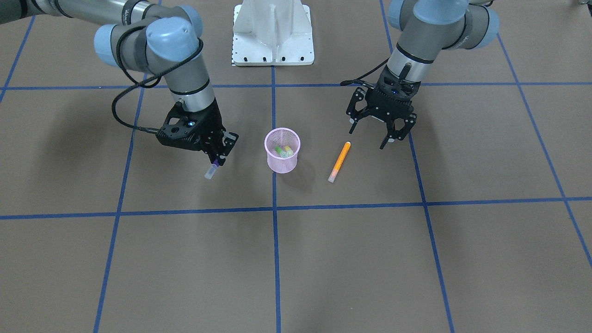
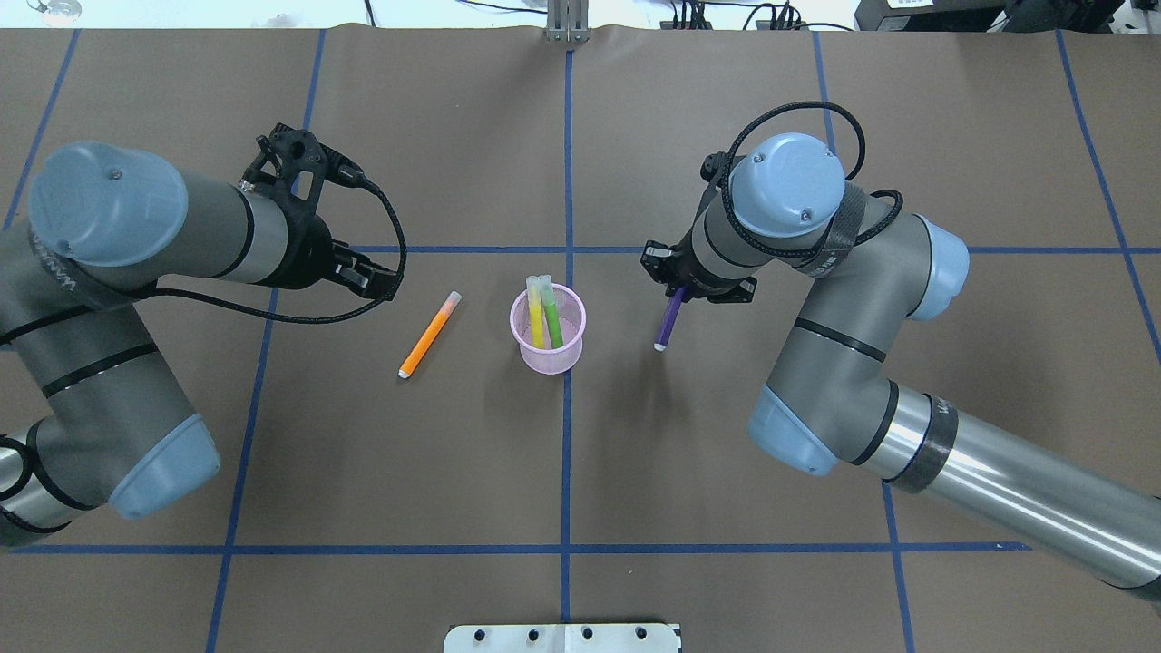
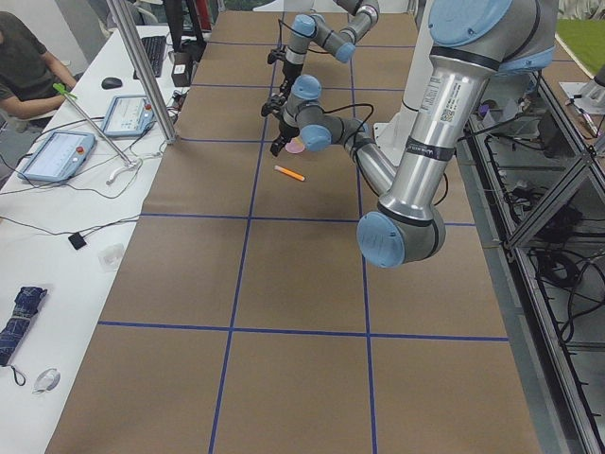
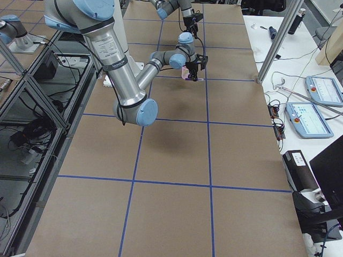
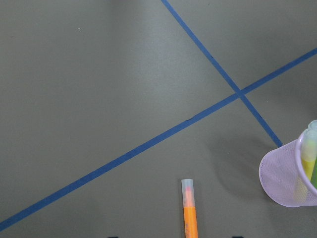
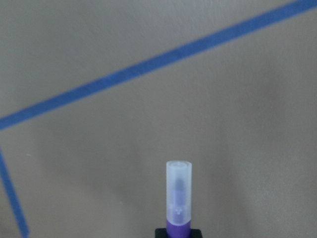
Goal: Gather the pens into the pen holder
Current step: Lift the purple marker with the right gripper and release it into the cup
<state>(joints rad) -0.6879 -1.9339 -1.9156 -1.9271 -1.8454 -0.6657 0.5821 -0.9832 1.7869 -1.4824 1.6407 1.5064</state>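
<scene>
Left arm comes in low over the worktop [image 2: 726, 453], which is brown and crossed by blue tape lines [image 2: 567, 453]. Left pincer [image 1: 372, 136] is spread wide, fingers pointing down, nothing between them. It hangs clear of the surface, near the cap end of the orange pen [image 2: 429, 334] but not touching it.

Orange pen lies flat on the worktop, slanted, pale cap toward the far side from the robot. It sits alone, between the left pincer and the holder [image 2: 547, 358], apart from both. The left wrist view shows its capped end at the bottom edge and the holder at the right edge.

Holder stands upright near the centre, just beside the middle tape line. It's pink mesh. Two pens stand in it, yellow pen [image 2: 536, 317] and green pen [image 2: 551, 326], side by side and leaning toward the far rim, pale caps up, poking above the rim.

To the right of the holder, purple pen [image 2: 669, 322] is clamped in the right pincer [image 1: 217, 159]. Fingers close narrow on the purple barrel, and the pale cap sticks out below, tilted. The pen is outside the holder, near it. The cap tip is clear of the worktop. Right arm bends in from the right, wrist angled down over the pen.
</scene>
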